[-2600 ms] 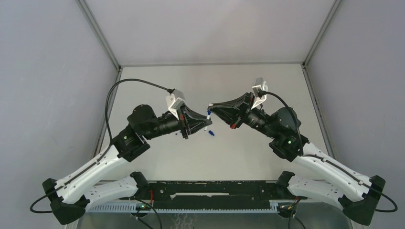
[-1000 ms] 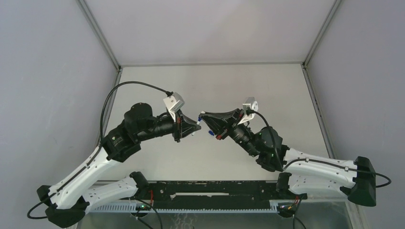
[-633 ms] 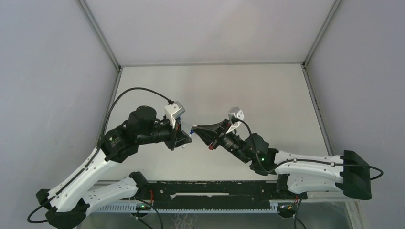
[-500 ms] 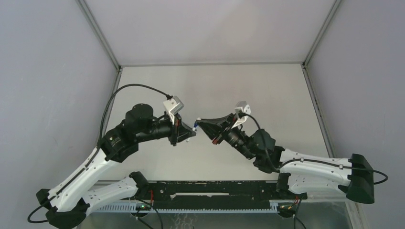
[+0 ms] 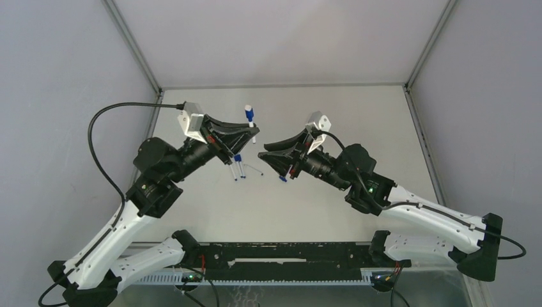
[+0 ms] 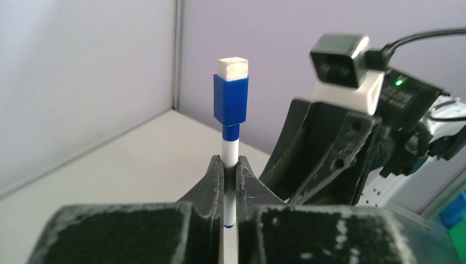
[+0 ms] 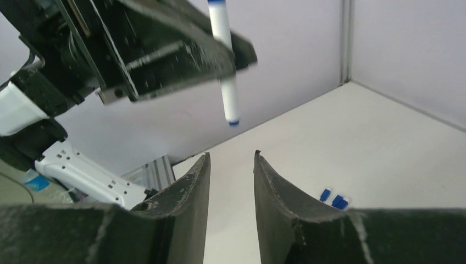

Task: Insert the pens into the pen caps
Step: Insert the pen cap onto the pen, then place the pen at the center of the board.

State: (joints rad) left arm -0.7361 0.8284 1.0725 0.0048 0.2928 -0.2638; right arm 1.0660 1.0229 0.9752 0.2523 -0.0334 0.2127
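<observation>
More pens [image 5: 238,167] show only in top view; L gripper [image 6: 231,165] clamps capped pen [image 6: 230,144], R gripper [image 7: 231,160] released.

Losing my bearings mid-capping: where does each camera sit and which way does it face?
Top external: fixed above and behind the bases, looking down on the table; left arm and right arm show, left pincer holding a capped pen, right pincer open.
Left wrist: on the left arm, looking along its shut fingers and the pen toward the right arm.
Right wrist: on the right arm, looking between its open fingers at the left pincer; blue caps lie on the table.
Shared: all three show the held pen.
</observation>
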